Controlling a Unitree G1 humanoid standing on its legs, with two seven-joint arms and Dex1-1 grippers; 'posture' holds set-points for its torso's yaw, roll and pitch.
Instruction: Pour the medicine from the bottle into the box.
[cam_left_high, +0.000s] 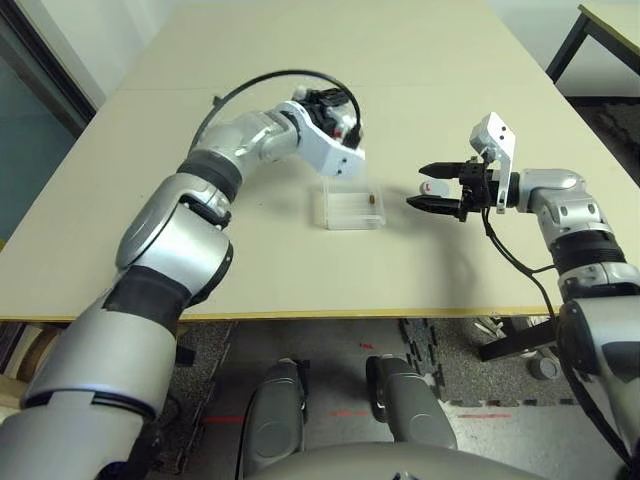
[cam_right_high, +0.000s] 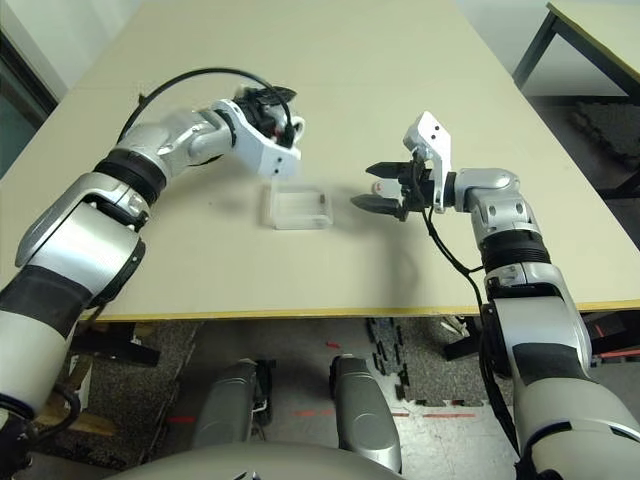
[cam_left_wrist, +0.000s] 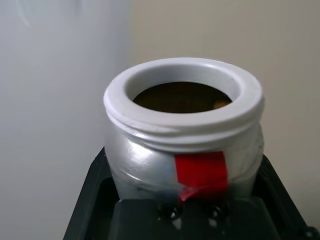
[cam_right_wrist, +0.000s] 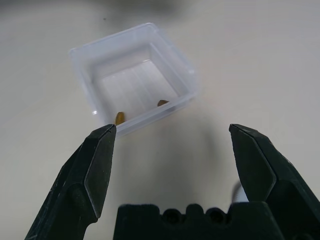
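The box (cam_right_wrist: 135, 87), shallow, square and thin-walled in clear, whitish plastic with a smooth rim, sat on the table. Down in it lay two bits of medicine, one a small rounded amber-brown pill (cam_right_wrist: 120, 118), the other a darker brown piece (cam_right_wrist: 163, 102), both near the same wall, apart from each other.

Above the table, just beyond the box and a little to its left, the left gripper (cam_left_wrist: 184, 155) was closed around the bottle (cam_left_wrist: 145, 165), a silvery, glossy cylinder with a red patch (cam_left_wrist: 202, 172) on its side. Its thick, rounded white mouth was uncapped, and something amber showed in the dark inside.

To the right of the box, the right gripper (cam_right_wrist: 172, 127) stood wide open with nothing between its tapered black fingers (cam_right_wrist: 102, 167). Also right of the box, close by that gripper, was a pale round disc (cam_left_high: 434, 187) with a red mark.

The table (cam_left_high: 270, 270) spread all round the box in matt, pale beige, with a yellowish front edge nearer the robot. Past that edge lay a grey floor (cam_left_high: 340, 350) with red lines and dark, speckled matting; far off to the box's right stood another pale-topped table (cam_left_high: 615, 25) on dark legs
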